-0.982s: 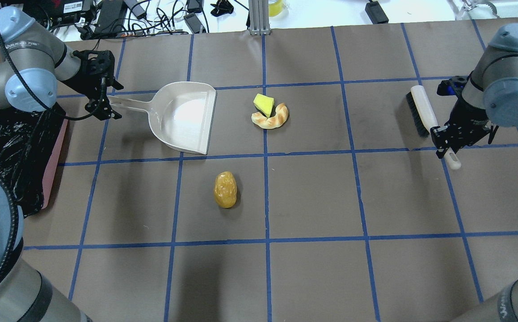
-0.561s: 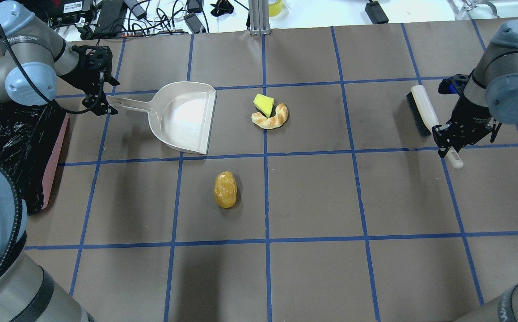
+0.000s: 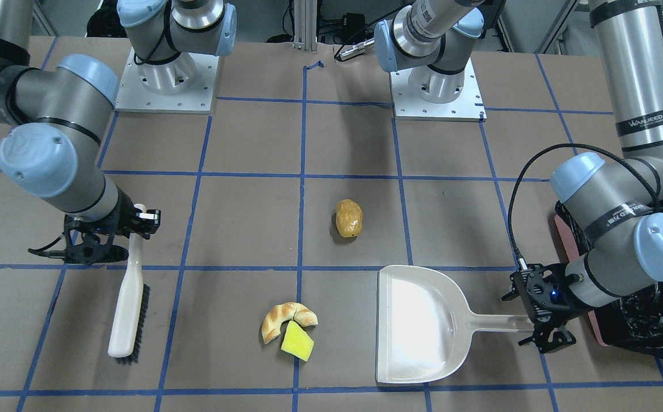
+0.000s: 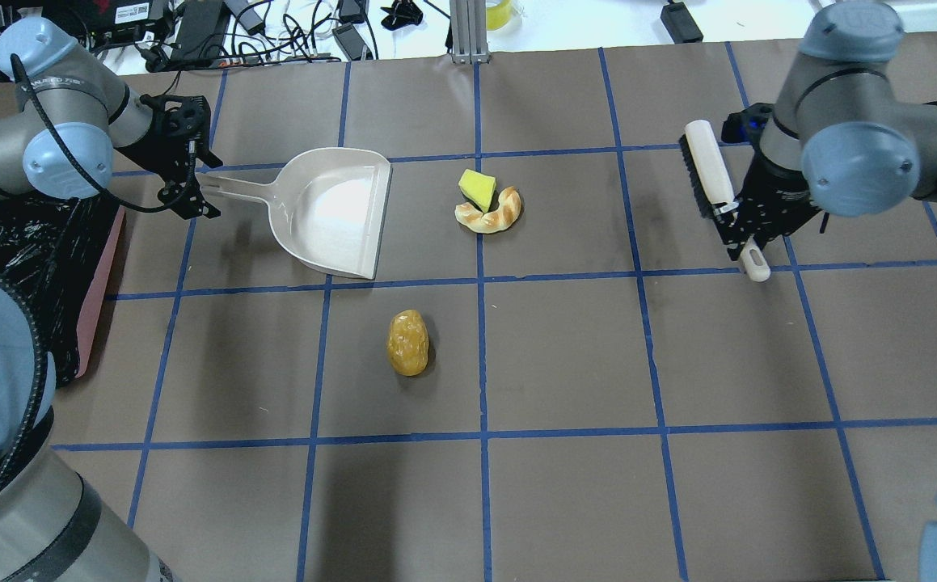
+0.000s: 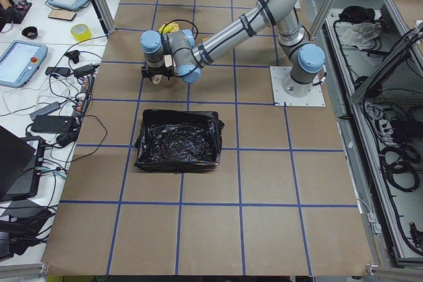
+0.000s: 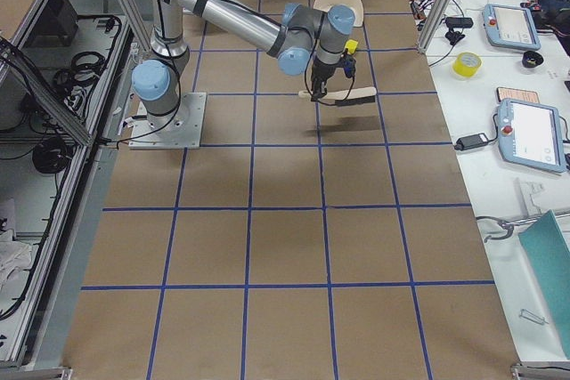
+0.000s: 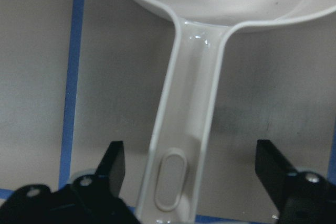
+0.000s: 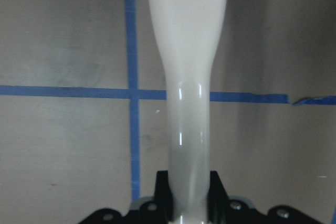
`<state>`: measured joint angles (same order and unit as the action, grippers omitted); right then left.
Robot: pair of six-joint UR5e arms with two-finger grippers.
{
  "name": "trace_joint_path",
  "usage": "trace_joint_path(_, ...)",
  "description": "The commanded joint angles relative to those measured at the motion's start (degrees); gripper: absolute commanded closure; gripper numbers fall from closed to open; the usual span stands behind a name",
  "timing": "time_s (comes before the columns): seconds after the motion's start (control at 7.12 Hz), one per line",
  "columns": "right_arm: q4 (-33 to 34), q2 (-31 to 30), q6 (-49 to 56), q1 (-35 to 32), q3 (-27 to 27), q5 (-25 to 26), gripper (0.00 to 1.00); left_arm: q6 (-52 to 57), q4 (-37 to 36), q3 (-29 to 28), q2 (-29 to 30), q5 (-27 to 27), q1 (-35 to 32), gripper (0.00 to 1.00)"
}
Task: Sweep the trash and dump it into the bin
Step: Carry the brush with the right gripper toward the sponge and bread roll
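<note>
Well, from across the table the pink bin (image 3: pixel 651 337), lined with a crinkly black bag, sits at the edge beside the left arm. The beige dustpan (image 3: pixel 423 320) lies flat near it, mouth toward the croissant (image 3: pixel 278 320) and yellow sponge (image 3: pixel 298 345), which touch. The potato (image 3: pixel 349 218) lies apart from them; all three rest on the table (image 3: pixel 239 217), outside both containers. Overhead, the brush (image 4: pixel 709 162) is well off to the right. From the right end it hangs above its shadow. Up close, the left gripper (image 7: pixel 190 156) has its fingers spread either side of the dustpan handle, while the right gripper (image 8: pixel 189 192) pinches the brush handle.
</note>
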<state>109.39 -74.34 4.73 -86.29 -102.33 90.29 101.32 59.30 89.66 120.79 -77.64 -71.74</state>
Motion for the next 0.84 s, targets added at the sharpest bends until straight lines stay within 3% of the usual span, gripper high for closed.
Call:
trace_joint_path(0.0,0.56,1.47,-12.33,-8.60,0.03,-3.70,1.00,-0.42,-1.28,0.60,-0.21,0.04,-0.16,0.75)
trace_joint_path(0.14,0.73,2.95,-15.77,-11.25,0.64,-5.63,1.00,-0.50,-1.29,0.60,-0.38,-0.05,-0.33,1.00)
trace_joint_path(0.7,0.65,8.14,-16.41,-16.45,5.72,-5.82,1.00,-1.29,-1.29,0.60,-0.65,-0.31,-1.47,1.00)
